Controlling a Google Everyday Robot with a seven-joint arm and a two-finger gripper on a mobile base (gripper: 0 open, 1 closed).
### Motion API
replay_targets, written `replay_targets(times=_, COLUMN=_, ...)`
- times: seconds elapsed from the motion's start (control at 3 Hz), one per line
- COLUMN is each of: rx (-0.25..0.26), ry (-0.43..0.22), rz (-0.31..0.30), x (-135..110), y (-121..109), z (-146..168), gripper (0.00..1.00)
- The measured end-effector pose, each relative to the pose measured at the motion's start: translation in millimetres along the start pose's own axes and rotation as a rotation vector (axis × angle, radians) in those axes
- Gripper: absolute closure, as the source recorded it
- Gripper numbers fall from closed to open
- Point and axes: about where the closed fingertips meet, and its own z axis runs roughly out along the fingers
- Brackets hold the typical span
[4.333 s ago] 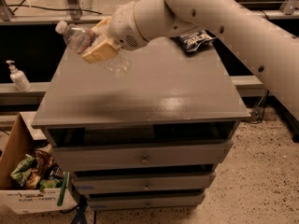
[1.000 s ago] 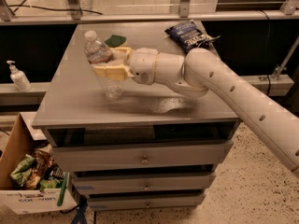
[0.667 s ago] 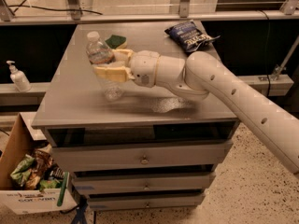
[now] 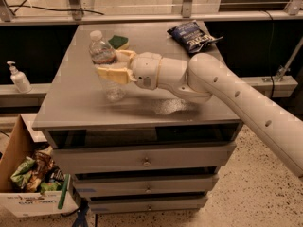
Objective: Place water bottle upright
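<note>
The water bottle (image 4: 101,51) is clear plastic with a white cap. It stands nearly upright on the grey table (image 4: 66,108), left of the middle, with its cap tilted slightly to the left. Its base looks to be resting on the tabletop. My gripper (image 4: 109,63) reaches in from the right and is opening around the bottle's middle. One tan finger (image 4: 112,74) is in front of the bottle and the other is behind it. The label band shows just above the fingers.
A green and yellow sponge (image 4: 118,42) lies just behind the bottle. A dark chip bag (image 4: 191,36) lies at the back right. A white pump dispenser (image 4: 18,78) stands on a ledge to the left. A cardboard box (image 4: 21,145) of snacks sits on the floor at the lower left.
The arm has come down from above the table's far-left corner, bringing the bottle from tilted in the air to nearly upright on the tabletop. Over the last second it barely moved.
</note>
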Motion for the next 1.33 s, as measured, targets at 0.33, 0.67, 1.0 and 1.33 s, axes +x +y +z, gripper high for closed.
replay_targets(times=0.33, rx=0.018, ry=0.006, rz=0.002, x=2.2, y=3.8, z=-6.8, gripper=0.12)
replay_targets(times=0.67, rx=0.033, ry=0.014, rz=0.001, x=2.1, y=5.1, z=-14.0, gripper=0.00)
replay_targets(times=1.0, rx=0.044, ry=0.019, rz=-0.001, x=2.4, y=4.5, z=-19.3, gripper=0.00)
replay_targets(times=1.33, rx=0.055, ry=0.038, rz=-0.015, x=1.1, y=-0.3, z=-31.2, gripper=0.00)
